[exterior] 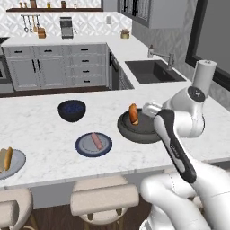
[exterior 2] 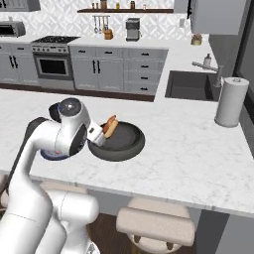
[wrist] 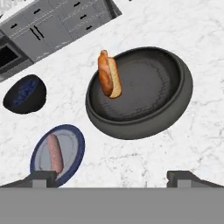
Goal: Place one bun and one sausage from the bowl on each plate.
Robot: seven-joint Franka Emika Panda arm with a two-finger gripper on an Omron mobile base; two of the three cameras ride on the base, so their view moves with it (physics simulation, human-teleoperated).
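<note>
The wide dark bowl (exterior: 143, 133) (exterior 2: 130, 144) (wrist: 179, 103) sits on the marble counter. One bun (exterior: 133, 113) (exterior 2: 110, 126) (wrist: 108, 75) leans against its inner wall. The blue-rimmed plate (exterior: 81, 148) (wrist: 75, 136) lies to its left and carries a sausage (exterior: 96, 140) (wrist: 54, 153). Near the counter's left end, the light grey plate (exterior: 18, 164) holds a bun (exterior: 6, 157). My gripper (wrist: 113, 177) hangs open above the counter, close to the bowl's edge, with nothing between its fingertips (wrist: 43, 177). In the right base view the arm hides most of the blue-rimmed plate.
A small black bowl with a blue inside (exterior: 72, 110) (wrist: 25, 94) stands behind the blue-rimmed plate. A paper towel roll (exterior 2: 231, 101) and a sink (exterior 2: 191, 85) are at the far right. Stools (exterior: 104, 200) stand under the counter's near edge.
</note>
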